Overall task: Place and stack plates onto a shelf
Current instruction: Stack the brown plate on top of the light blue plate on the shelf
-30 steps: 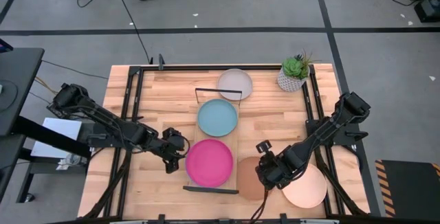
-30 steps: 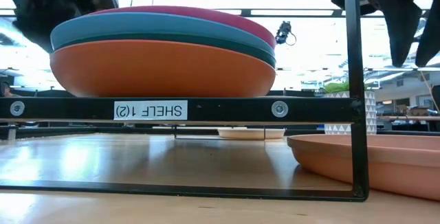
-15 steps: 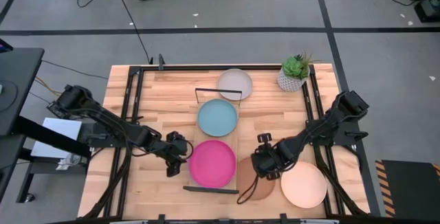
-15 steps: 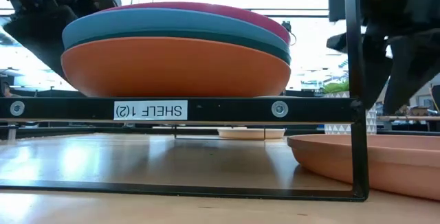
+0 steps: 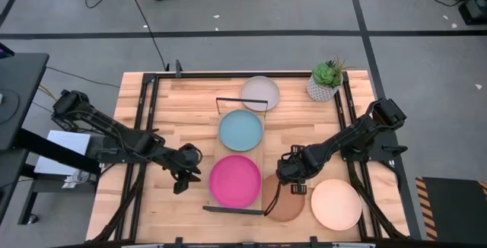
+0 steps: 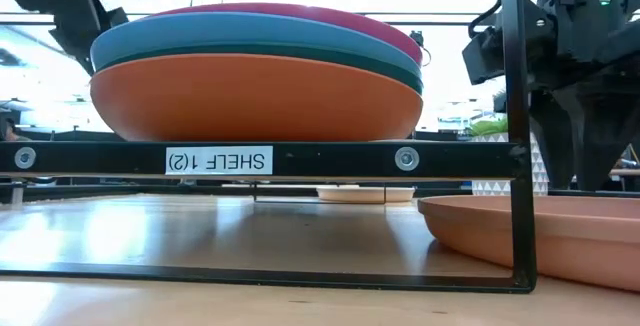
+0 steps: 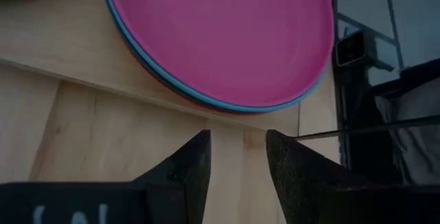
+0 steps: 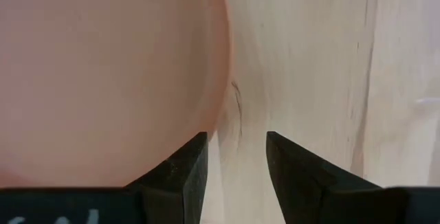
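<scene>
Left claw (image 5: 183,181) now clear of round matte magenta plate (image 5: 236,180).

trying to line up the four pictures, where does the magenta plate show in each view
High view: the magenta plate lies on top of the stack at the shelf's near end, lower middle.
Low view: a thin magenta rim tops the stack, above the "SHELF 1(2)" label.
Left wrist view: it fills the upper middle, ahead of the left gripper.
Right wrist view: not in it.
Shared landmark: the stacked plates under it.
</scene>
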### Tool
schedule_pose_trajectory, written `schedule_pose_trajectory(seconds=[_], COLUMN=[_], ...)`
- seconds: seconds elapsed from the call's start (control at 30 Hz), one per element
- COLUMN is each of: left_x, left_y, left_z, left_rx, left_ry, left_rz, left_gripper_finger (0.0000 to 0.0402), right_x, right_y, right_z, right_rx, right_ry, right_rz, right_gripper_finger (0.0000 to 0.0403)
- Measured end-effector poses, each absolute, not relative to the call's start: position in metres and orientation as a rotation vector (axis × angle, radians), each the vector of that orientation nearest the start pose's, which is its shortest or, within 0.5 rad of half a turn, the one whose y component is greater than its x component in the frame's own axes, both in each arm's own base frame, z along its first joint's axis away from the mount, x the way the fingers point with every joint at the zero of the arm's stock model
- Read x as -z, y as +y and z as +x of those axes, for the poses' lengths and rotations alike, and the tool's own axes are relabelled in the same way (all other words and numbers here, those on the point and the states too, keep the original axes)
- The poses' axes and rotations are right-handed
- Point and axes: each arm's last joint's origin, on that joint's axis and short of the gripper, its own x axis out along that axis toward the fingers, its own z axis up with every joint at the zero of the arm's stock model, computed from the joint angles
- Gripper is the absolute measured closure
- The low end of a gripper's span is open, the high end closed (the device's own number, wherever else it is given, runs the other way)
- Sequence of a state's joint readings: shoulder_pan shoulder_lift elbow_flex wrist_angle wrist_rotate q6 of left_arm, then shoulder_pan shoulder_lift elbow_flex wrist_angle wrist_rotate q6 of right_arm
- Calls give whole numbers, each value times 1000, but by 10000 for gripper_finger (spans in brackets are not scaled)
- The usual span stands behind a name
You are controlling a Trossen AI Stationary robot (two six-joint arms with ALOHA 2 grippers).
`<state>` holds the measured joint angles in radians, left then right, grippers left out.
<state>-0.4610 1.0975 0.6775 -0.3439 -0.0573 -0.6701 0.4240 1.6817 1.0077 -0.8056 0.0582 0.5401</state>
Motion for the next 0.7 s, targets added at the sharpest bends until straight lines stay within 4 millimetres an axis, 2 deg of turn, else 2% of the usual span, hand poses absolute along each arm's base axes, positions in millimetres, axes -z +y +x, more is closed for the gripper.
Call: schedule_pose_trajectory(seconds=[0.13,0.33,0.47,0.7], left_x=[-249,-287,-294,-294], left_y=[-92,-88,-88,-88], left_z=[192,195,196,196], left_rx=[68,-27,-32,-25], left_ry=[815,755,730,732], left_rz=[-405,-247,-181,-176], left_gripper_finger=[254,260,260,260], right_x=[-164,-164,-162,-145], right_y=[115,111,112,106], right_z=[263,266,268,260], right_rx=[137,154,142,180], right_ry=[1462,1458,1428,1449], right_rz=[140,203,234,273], right_gripper_finger=[249,249,249,254])
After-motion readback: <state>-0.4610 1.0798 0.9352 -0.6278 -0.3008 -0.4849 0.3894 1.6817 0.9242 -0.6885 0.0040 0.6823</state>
